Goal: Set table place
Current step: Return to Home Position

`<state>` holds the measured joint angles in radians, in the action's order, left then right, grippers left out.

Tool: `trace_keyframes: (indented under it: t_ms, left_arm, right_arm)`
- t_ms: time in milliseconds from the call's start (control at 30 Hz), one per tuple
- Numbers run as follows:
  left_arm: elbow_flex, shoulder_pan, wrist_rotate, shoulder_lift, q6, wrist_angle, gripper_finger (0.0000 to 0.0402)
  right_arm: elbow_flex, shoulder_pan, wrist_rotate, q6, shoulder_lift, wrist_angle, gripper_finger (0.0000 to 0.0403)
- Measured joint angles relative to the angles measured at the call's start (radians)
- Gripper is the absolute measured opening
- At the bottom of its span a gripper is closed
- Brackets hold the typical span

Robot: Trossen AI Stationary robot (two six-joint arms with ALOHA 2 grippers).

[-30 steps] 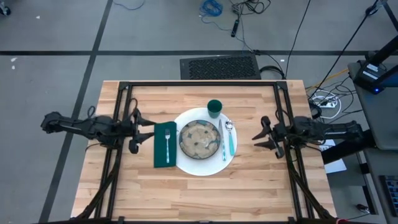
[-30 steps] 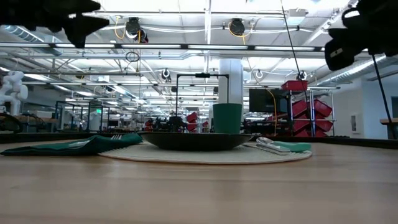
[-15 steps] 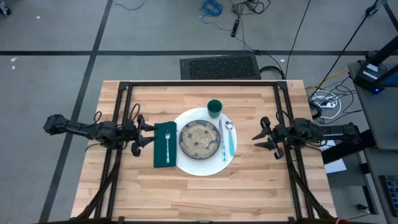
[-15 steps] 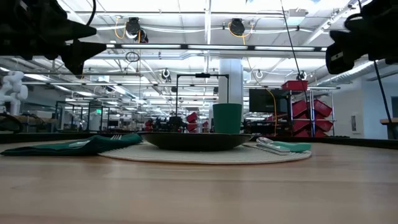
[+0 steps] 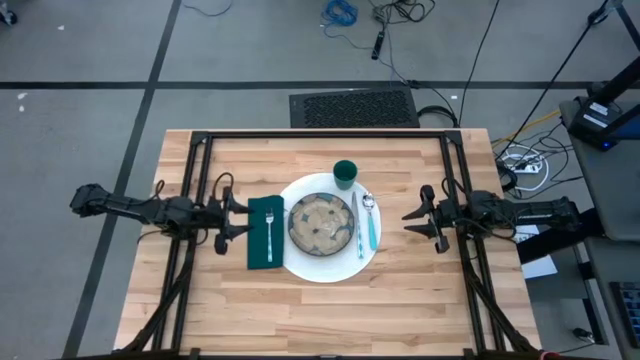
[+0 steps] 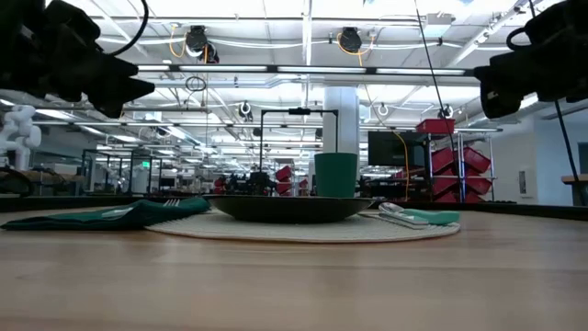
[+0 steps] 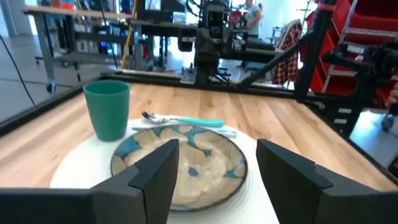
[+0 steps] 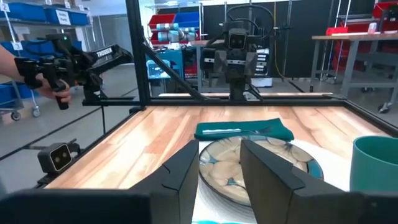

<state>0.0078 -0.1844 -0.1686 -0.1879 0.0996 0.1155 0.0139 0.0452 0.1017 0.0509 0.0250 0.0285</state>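
Note:
On the wooden table [image 5: 300, 310] a large white plate [image 5: 325, 262] holds a speckled bowl [image 5: 320, 222]. A silver knife [image 5: 355, 225] and a teal-handled spoon [image 5: 372, 225] lie on the plate's right rim. A silver fork [image 5: 270, 228] lies on a dark green napkin [image 5: 258, 235] left of the plate. A small green cup [image 5: 345, 174] stands at the plate's far edge. My left gripper [image 5: 238, 221] hovers open just left of the napkin. My right gripper [image 5: 415, 222] hovers open right of the spoon. Both are empty.
Black frame rails [image 5: 320, 135] run along the table's far, left and right sides. Bare wood lies near the front edge [image 5: 320, 320]. In the right wrist view a person's hand [image 8: 37, 74] holds a device beyond the table's left side.
My left gripper has come down closer to the table beside the napkin, staying open. The place setting has not moved.

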Motion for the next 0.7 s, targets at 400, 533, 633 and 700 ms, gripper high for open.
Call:
trace_keyframes:
  t_ms: [400, 533, 633, 700]
  left_arm:
    - [0.000, 0.000, 0.026, 0.144, 0.023, -0.090, 0.0201]
    - [0.000, 0.001, 0.041, 0.188, -0.013, -0.071, 0.0201]
    - [0.000, 0.001, 0.041, 0.180, -0.013, -0.091, 0.0201]
    - [0.000, 0.001, 0.054, 0.159, -0.011, -0.089, 0.0201]
  right_arm:
    - [0.000, 0.002, 0.008, -0.012, 0.000, 0.001, 0.0105]
    - [0.000, 0.002, 0.008, -0.005, 0.000, 0.002, 0.0105]
    - [0.000, 0.002, 0.008, -0.001, 0.000, 0.005, 0.0105]
    - [0.000, 0.002, 0.008, 0.028, 0.001, 0.003, 0.0105]
